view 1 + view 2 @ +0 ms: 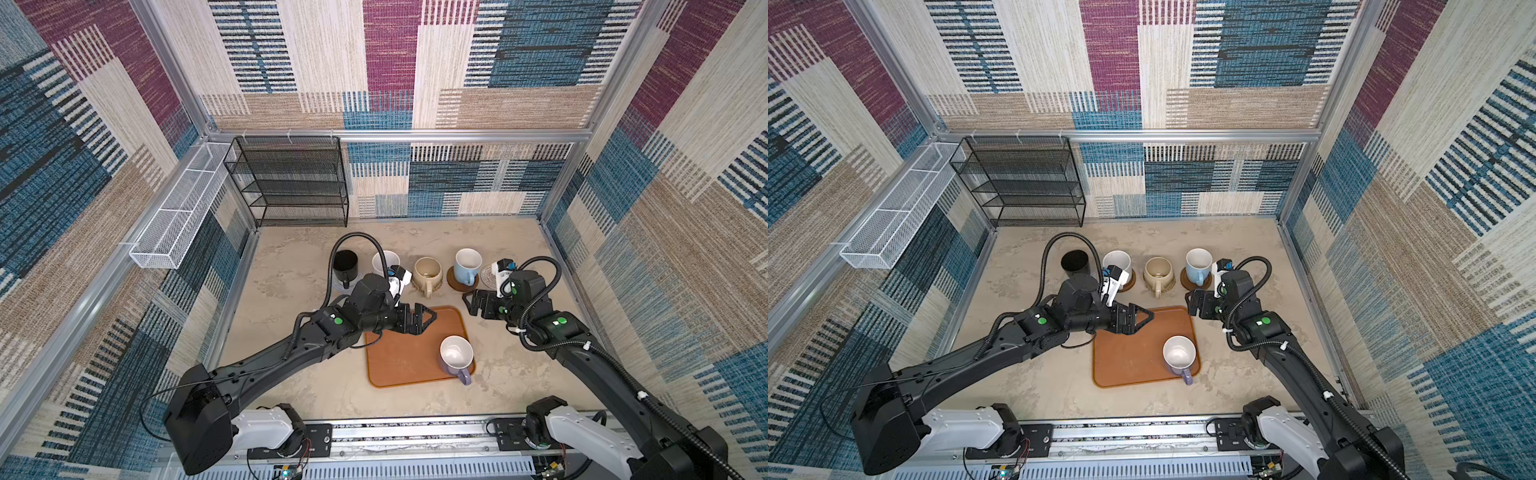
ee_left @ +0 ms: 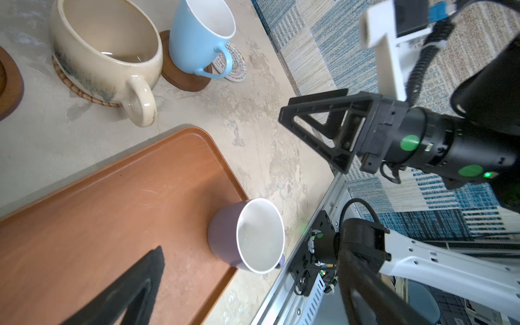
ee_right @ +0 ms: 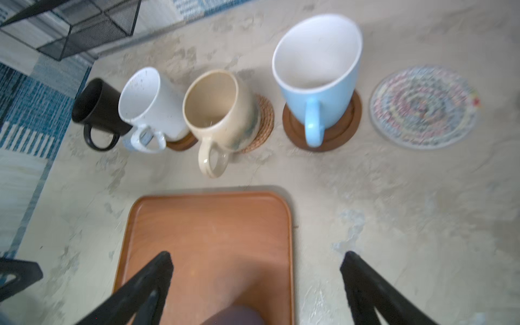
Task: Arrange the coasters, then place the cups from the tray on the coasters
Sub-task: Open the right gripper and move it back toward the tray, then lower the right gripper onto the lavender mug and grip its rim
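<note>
Four cups stand in a row beyond the two claws, on a mottled beige, stone-look counter (image 1: pixel 299 382): the black cup (image 1: pixel 345 265), the white cup (image 1: pixel 383 261), the beige cup (image 1: pixel 428 272) and the light blue cup (image 1: pixel 467 266). The beige one sits on the rattan coaster (image 3: pixel 266 118) and the light blue one on a dark brown coaster (image 3: pixel 337 135). A second brown coaster (image 3: pixel 181 144) shows under the white cup. What lies under the black cup is hidden.

The pale patterned coaster (image 3: pixel 423 107) lies bare, ahead of the right claw (image 1: pixel 468 304) and to its outer side. That claw hangs spread wide and empty just off the far right corner of the tray (image 1: pixel 399 361). The left claw (image 1: pixel 427 319), also wide open with nothing in it, hovers over the tray's far edge. The lavender cup (image 1: pixel 456 357) stands upright in the tray's near right corner, behind both claws.

Patchwork woven cloth (image 1: pixel 390 62) in blue, maroon, tan and cream covers three walls inside an aluminium frame (image 1: pixel 399 135). A black mesh rack (image 1: pixel 291 183) stands against the back wall beyond the left claw. A white wire basket (image 1: pixel 178 216) hangs on the left wall.
</note>
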